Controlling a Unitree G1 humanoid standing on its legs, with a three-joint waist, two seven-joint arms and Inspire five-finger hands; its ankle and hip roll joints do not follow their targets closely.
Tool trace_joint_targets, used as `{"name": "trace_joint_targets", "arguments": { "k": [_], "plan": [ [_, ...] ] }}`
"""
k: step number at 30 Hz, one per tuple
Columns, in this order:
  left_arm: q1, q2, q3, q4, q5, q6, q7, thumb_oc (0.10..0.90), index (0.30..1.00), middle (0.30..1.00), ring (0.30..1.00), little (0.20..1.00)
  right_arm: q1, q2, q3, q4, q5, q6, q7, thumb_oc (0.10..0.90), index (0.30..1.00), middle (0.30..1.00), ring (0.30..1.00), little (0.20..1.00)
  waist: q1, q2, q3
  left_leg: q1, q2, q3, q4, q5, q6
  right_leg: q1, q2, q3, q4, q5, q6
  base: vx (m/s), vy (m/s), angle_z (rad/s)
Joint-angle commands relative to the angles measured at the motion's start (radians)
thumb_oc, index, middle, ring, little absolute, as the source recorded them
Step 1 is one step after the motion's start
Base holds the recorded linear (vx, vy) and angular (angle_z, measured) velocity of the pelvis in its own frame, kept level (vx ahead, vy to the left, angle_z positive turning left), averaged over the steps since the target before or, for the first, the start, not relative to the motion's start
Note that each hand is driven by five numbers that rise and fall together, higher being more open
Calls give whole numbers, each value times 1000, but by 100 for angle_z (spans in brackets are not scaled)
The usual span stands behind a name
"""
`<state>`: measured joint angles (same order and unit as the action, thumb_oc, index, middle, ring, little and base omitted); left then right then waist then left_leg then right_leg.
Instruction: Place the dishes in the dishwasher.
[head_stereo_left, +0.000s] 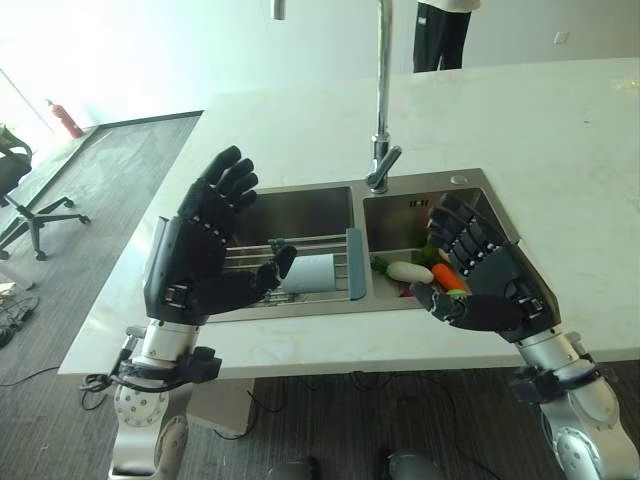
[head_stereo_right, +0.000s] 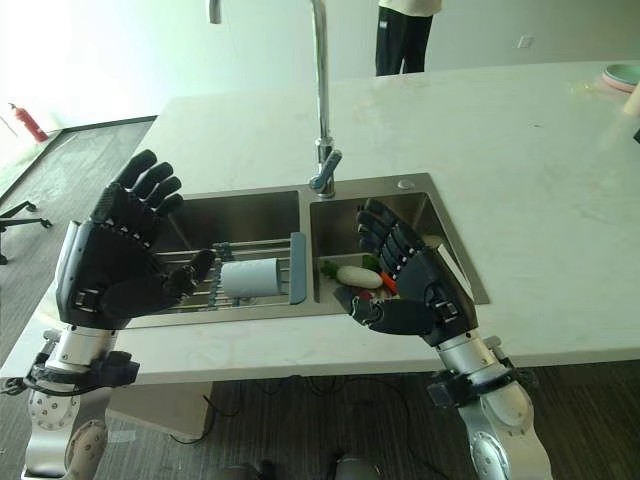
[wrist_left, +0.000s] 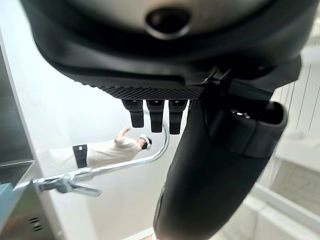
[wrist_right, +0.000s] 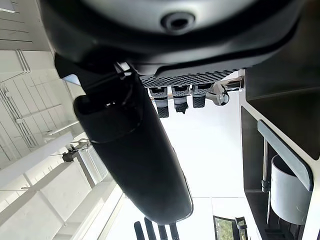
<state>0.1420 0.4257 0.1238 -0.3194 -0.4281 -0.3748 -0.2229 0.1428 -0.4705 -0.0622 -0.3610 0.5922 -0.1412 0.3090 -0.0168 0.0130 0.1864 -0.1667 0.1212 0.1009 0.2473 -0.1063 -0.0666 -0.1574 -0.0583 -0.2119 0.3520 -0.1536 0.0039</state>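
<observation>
Left hand (head_stereo_left: 195, 262) and right hand (head_stereo_left: 487, 280), both with fingers spread and holding nothing, are raised above the double sink (head_stereo_left: 330, 192). A white cup (head_stereo_left: 308, 273) lies on its side on the drying rack (head_stereo_left: 250, 255) in the left basin (vegetables (head_stereo_left: 425, 270) at 3 o'clock of it, in the right basin). A plate (head_stereo_right: 622, 74) sits on the counter (head_stereo_left: 560, 140) at 2 o'clock; no legible writing can be made out.

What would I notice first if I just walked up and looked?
Two big dark robot hands, the left hand and the right hand, held up open over a steel double sink in a white counter. A tall tap rises behind the sink. A white cup lies on a rack in the left basin, and vegetables, one an orange carrot, lie in the right.
</observation>
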Motion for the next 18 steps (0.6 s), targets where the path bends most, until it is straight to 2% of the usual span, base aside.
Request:
{"name": "trace_joint_targets", "arguments": {
  "k": [1, 6, 9, 10, 14, 18],
  "plan": [
    [-66, 61, 77, -66, 0, -47, 4, 800, 900, 900, 900, 900, -73, 2, -65, -90, 30, -51, 15, 800, 900, 900, 900, 900, 4, 4, -53, 62, -16, 15, 53, -78, -10, 62, -75, 8, -52, -33, 103, 51, 193, -24],
    [-117, 127, 90, -18, 40, 8, 3, 800, 900, 900, 900, 900, -62, 15, -77, -95, 29, -26, 24, 800, 900, 900, 900, 900, -17, 14, -82, 79, -18, 28, 53, -102, -8, 70, -104, -18, -52, -33, 119, 61, 161, 5],
    [-158, 180, 84, 17, 113, 3, 17, 800, 900, 900, 900, 900, -78, 18, -69, -90, 22, -5, 24, 800, 900, 900, 900, 900, -26, 18, -87, 88, -22, 38, 53, -117, 4, 77, -117, -26, -52, -30, 129, 64, 160, 8],
    [-184, 217, 79, 28, 157, 24, 12, 800, 900, 900, 900, 900, -90, 18, -66, -87, 14, 9, 25, 800, 900, 900, 900, 900, -32, 19, -91, 92, -27, 39, 53, -126, 12, 75, -121, -22, -52, -28, 134, 55, 123, -5],
    [-208, 263, 75, 58, 169, 60, -6, 800, 900, 900, 900, 900, -106, 4, -69, -73, 17, 27, 35, 800, 900, 900, 900, 900, -37, 21, -96, 98, -27, 52, 53, -136, 21, 74, -127, -17, -52, -26, 141, 47, 91, 0],
    [-251, 339, 57, 126, 215, 131, -13, 800, 900, 900, 900, 900, -127, -24, -58, -52, -3, 45, 38, 800, 900, 900, 900, 900, -42, 24, -105, 106, -28, 66, 53, -145, 31, 74, -126, -2, -52, -27, 145, 51, 75, -13]
  ]
}}
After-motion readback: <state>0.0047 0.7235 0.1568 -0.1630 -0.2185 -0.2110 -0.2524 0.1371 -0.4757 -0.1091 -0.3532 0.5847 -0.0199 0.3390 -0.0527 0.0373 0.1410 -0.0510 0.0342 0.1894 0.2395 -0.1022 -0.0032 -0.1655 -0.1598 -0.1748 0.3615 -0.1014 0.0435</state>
